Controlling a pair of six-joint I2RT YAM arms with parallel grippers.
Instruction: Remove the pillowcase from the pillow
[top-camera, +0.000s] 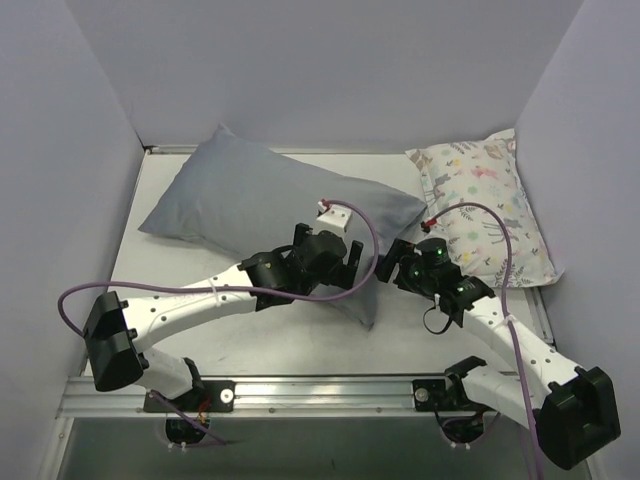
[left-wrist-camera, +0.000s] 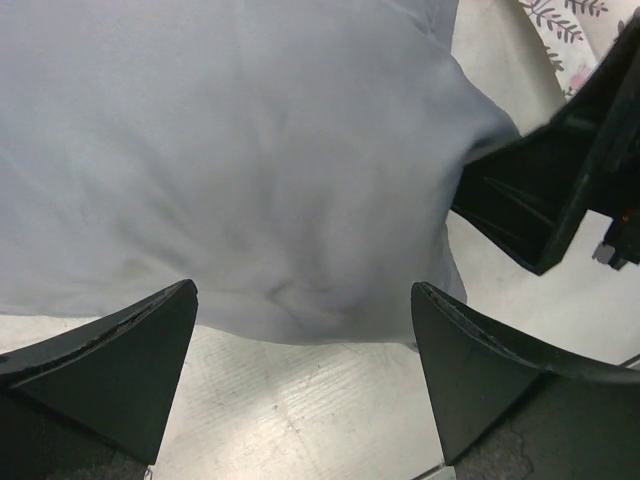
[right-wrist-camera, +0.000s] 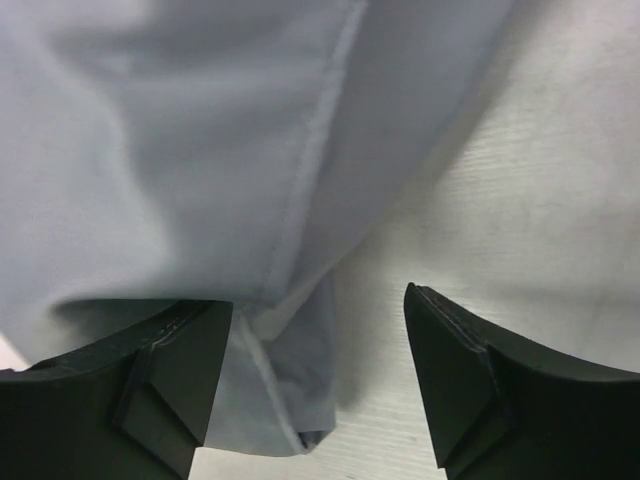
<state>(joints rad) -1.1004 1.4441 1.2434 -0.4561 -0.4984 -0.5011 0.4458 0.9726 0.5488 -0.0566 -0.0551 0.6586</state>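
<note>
Grey cloth beneath the left fingers (left-wrist-camera: 120, 370), spread wide and gripping nothing; poised just over the near edge of the pillowcase (left-wrist-camera: 250, 150), with bare worktop (left-wrist-camera: 300, 410) between the tips. Just to the right of them, black parts of the other arm, close beside the cloth's corner. Right fingers (right-wrist-camera: 470, 370) parted too, clamping nothing: a stitched hem and a loose corner of the same grey cloth in the gap, lying against the finger on the left of that view and clear of the other, which stands over bare worktop.

From above: both sets of fingers at the pillowcase's near-right end, the left fingers over the cloth, the right fingers just beside its edge. Inside the pillowcase, the pillow (top-camera: 250, 195), wholly covered, so only grey on show; plump, lying slantwise from the far left of the worktop towards the middle, one loose corner pointing to the near side. Near its right tip, in the far-right corner, a smaller white pillow (top-camera: 490, 210) printed with pastel animals and leafy sprigs, close to the right wall. Purple cable (top-camera: 100, 290) looping from each arm. Pale walls (top-camera: 320, 70) on three sides. Metal rail (top-camera: 320, 385) along the near edge, carrying both arm bases.
</note>
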